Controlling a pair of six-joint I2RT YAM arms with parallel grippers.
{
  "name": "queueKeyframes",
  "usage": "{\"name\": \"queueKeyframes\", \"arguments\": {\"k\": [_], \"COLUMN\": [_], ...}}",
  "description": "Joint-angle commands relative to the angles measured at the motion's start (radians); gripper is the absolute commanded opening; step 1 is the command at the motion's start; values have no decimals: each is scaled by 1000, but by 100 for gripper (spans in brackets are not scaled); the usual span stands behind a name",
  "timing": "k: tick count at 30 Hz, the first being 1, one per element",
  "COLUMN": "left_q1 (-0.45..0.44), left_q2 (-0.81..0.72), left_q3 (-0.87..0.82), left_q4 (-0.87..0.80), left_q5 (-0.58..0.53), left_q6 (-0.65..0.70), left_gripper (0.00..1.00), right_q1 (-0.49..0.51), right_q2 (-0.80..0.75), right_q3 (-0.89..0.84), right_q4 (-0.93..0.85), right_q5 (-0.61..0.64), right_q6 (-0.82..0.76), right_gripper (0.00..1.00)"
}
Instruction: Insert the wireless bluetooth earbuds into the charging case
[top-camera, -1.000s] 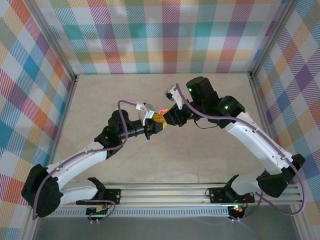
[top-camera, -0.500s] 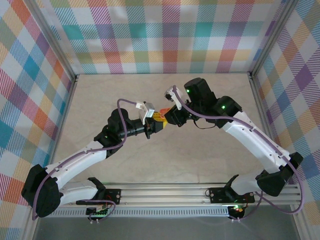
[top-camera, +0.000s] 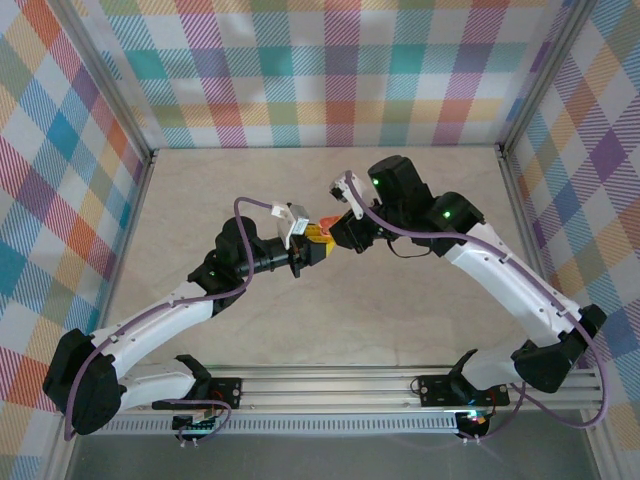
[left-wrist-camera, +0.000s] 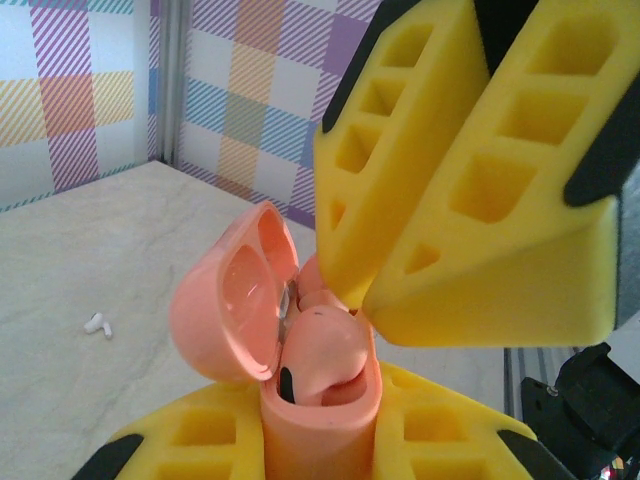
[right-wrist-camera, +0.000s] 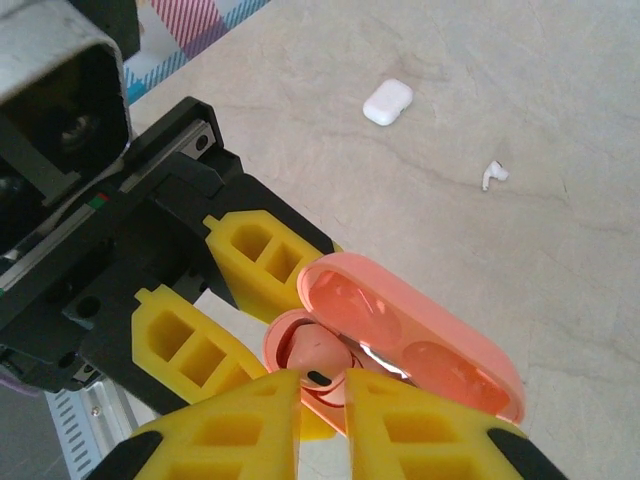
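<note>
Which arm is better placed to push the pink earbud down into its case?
Right. The right gripper touches the pink earbud at the mouth of the open pink case; the left gripper is shut on the case's body, holding it steady.

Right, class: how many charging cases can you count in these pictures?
2. The salmon-pink case, lid open, is clamped in the left gripper; the white case lies closed on the table, apart from it. More may be hidden.
</note>
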Motion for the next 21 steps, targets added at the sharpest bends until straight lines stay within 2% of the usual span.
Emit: {"name": "queueKeyframes", "arguments": {"k": [1,6,9,12,14,17,21], "left_q1": [5,5,6,6,5,3,2], "left_q2": [-2,-5,-9,-19,-21,-17,-9], "left_q3": [13,10,3,-3,-16,-20,-18], "left_q4": [20,17,19,16,28,36,36], "left_q5": [6,9,15,23,19,22,23], "left_q6": [-1,-1,7,12,9,4,16], "left_gripper": [0,0,0,0,0,0,0], "right_q1": [-6,-30,-67,-120,-158,-210,-216], "right_q2": [-56,-57,-15,39,74,128,183], "right_q3": [54,73,99,120,124,129,123], "right_q4": [-13,-20,-53,-77,-80,-74,-56], "right_q5": [-10,42,83,69,17,-127,-299], "right_q6": [4,17,56,114,154,217,240], "right_gripper": [20,21,21,21,22,23,23]}}
